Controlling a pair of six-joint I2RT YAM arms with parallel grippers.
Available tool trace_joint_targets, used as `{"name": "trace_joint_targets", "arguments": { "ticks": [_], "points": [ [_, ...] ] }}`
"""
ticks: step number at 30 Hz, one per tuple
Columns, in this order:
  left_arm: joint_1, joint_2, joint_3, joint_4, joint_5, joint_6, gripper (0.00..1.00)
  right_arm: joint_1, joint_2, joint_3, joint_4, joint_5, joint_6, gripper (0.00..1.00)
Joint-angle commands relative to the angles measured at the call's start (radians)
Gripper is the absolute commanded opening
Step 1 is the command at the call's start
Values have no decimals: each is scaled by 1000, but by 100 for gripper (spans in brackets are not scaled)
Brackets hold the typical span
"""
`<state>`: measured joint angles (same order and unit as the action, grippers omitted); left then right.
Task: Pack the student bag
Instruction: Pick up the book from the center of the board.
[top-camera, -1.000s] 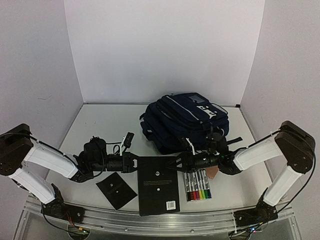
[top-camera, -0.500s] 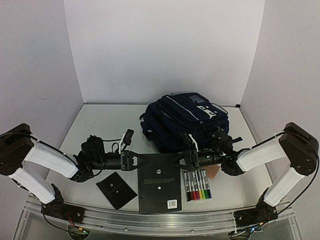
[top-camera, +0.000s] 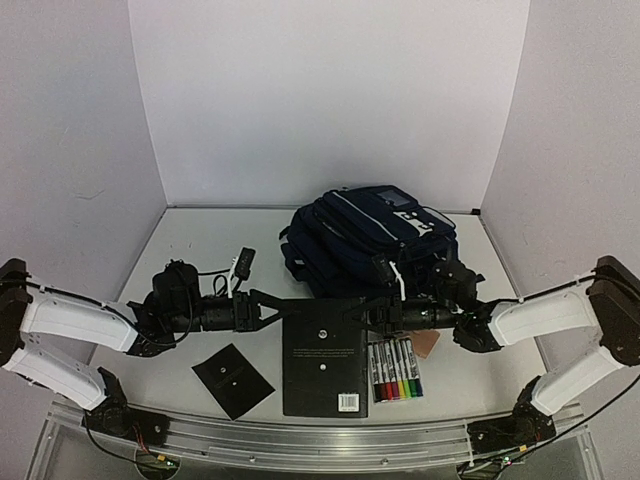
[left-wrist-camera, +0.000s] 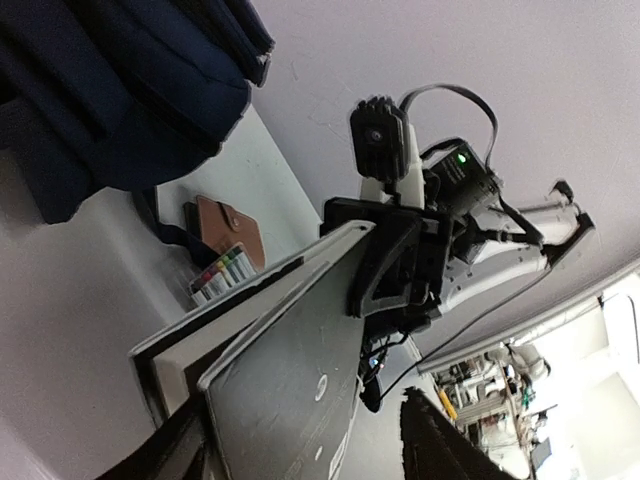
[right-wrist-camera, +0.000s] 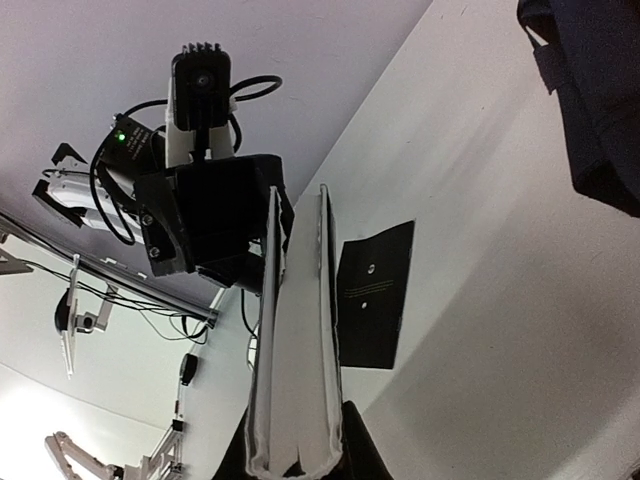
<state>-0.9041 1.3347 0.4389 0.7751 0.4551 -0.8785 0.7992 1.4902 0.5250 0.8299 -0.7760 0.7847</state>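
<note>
My right gripper (top-camera: 355, 313) pinches the black book's (top-camera: 320, 365) right edge; my left gripper (top-camera: 275, 308) gapes at its left edge. The student bag (top-camera: 360, 235) lies just beyond both, on their far side.

Table (top-camera: 200, 260), 6 o'clock: black book (top-camera: 320, 355), barcode at its near right corner. Marker pack (top-camera: 395, 372) just beside, at book's 3 o'clock. Brown wallet (top-camera: 429, 344) at markers' 1 o'clock. Small black folder (top-camera: 232, 378) at book's 8 o'clock, apart.

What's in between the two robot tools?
A black book sits between the left tool and the right tool. The top view shows it best. The right tool pinches its edge and the left tool is open.
</note>
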Motion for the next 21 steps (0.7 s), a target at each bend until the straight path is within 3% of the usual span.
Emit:
{"name": "trace_joint_targets", "arguments": {
  "ticks": [1, 6, 12, 21],
  "points": [
    [53, -146, 25, -349, -169, 70, 75, 6, -155, 83, -167, 62, -155, 0],
    [129, -342, 47, -623, -249, 118, 98, 5, -245, 175, -469, 126, -310, 0],
    [178, -383, 195, -853, -181, 268, 100, 6, -260, 301, -712, 98, -411, 0],
    [185, -161, 468, -957, 122, 474, 100, 14, -172, 456, -900, -43, -492, 0]
  ]
}}
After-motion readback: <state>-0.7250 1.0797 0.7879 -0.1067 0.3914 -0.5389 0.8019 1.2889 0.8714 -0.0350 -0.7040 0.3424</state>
